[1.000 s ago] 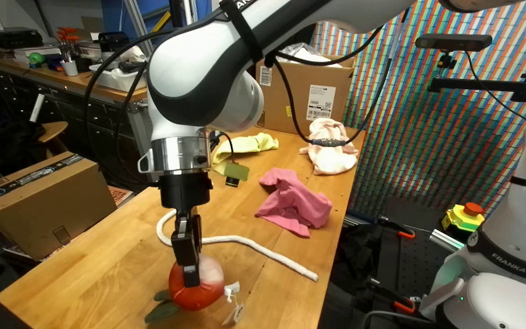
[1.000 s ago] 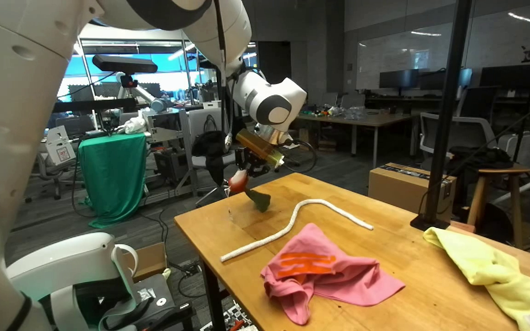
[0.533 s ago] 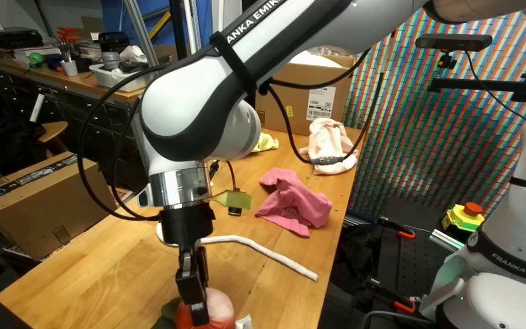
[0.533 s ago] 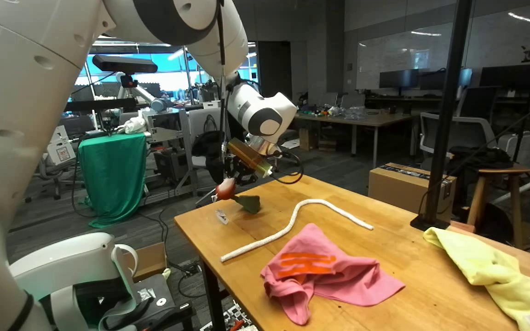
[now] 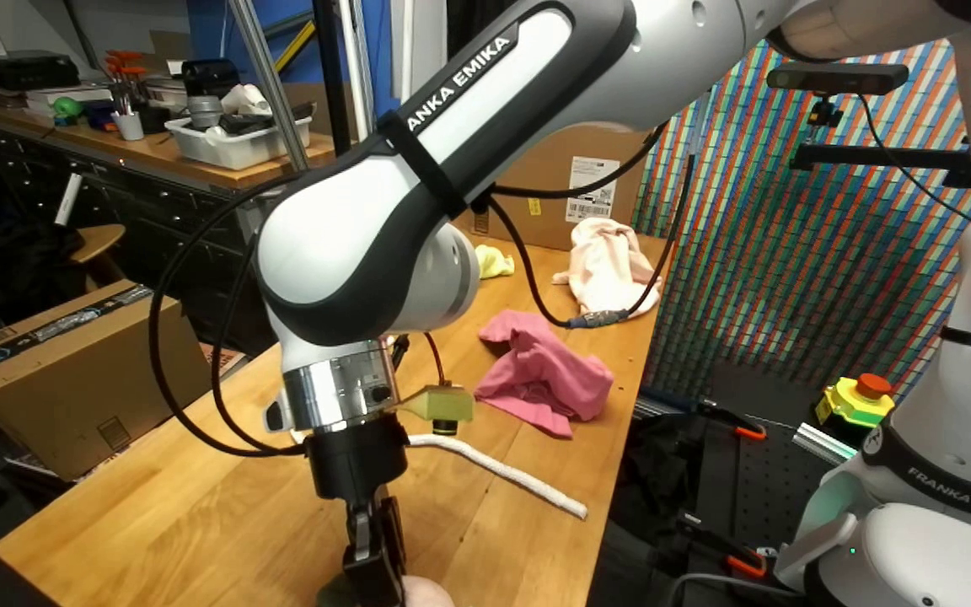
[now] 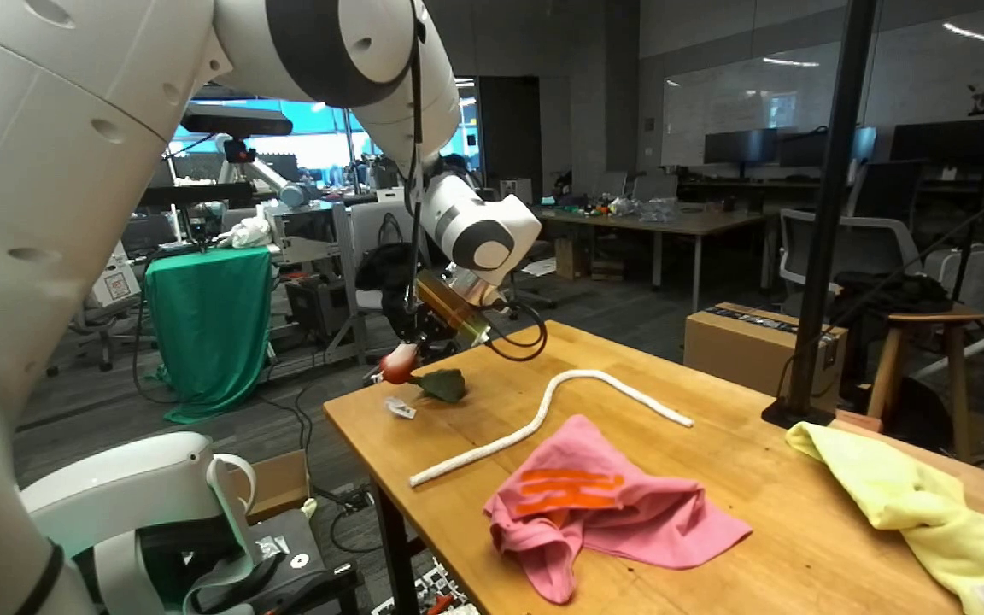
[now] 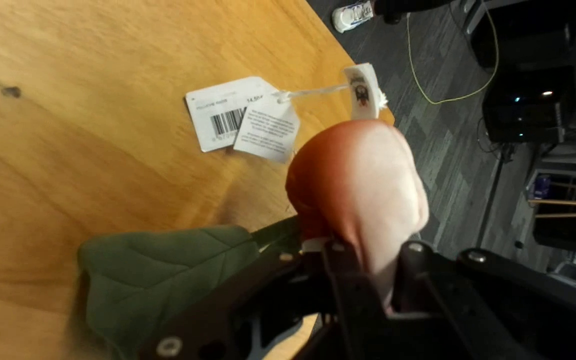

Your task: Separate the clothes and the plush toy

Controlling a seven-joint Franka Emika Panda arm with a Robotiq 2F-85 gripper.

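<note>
My gripper is shut on the plush toy, a round red and white body with a green leaf and paper tags. In an exterior view the toy hangs low at the table's end corner. In an exterior view only its pale top shows at the bottom edge. A dark pink cloth lies crumpled on the table, also in an exterior view. A yellow cloth lies farther along; the arm partly hides it in an exterior view. A pale pink cloth lies by the cardboard box.
A white rope lies curved across the wooden table, between the toy and the dark pink cloth. A cardboard box stands at the table's far end. A black pole rises at the table edge. The floor shows beyond the table corner.
My gripper has carried the plush toy lower and toward the table's end corner, away from the rope and clothes. The clothes and rope have not moved.
</note>
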